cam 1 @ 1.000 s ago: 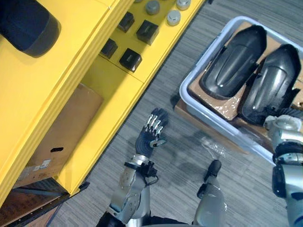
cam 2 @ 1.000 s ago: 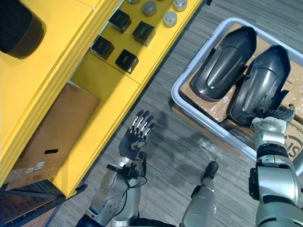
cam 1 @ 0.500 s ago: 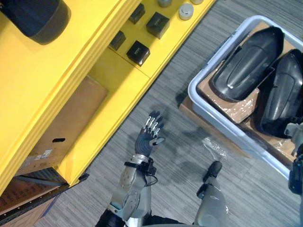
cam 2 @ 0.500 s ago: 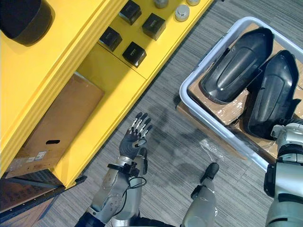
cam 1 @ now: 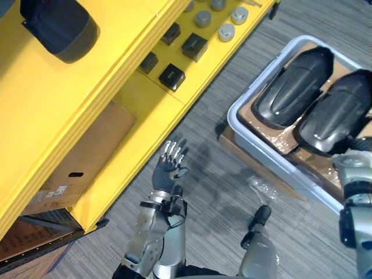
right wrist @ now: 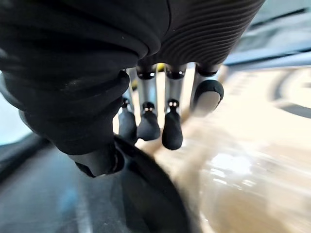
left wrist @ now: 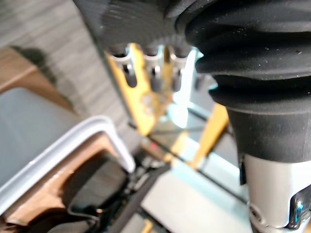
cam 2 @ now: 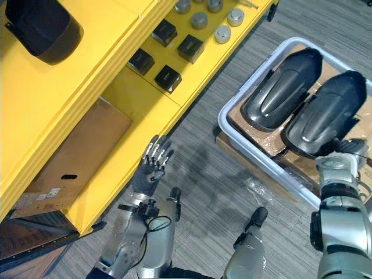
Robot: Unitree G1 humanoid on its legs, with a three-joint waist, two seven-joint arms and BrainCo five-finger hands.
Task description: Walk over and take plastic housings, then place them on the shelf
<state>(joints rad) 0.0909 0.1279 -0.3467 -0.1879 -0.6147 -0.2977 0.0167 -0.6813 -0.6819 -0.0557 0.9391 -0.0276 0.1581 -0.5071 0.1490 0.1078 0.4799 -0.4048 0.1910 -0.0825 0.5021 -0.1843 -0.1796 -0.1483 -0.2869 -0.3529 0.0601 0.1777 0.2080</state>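
Housings (cam 1: 290,87), two black ones, lie side by side in the grey bin (cam 1: 232,116) on the floor, right of the yellow shelf (cam 1: 87,87). Your left hand (cam 1: 165,171) hovers beside the shelf. Left wrist view: its fingers (left wrist: 153,73) are straight and empty. Right wrist view: your right hand (right wrist: 146,97) hangs just over one housing, fingers closed on its edge.

The shelf (cam 1: 70,116) is bright yellow. The housings (cam 1: 290,87) are glossy black, the tray (cam 1: 278,161) pale grey, its cardboard lining (cam 2: 237,123) brown. The floor (cam 1: 221,192) is grey with fine dark streaks. The square blocks (cam 1: 172,76) are black, the round caps (cam 1: 226,32) dull grey, and the box (cam 1: 81,157) plain brown.
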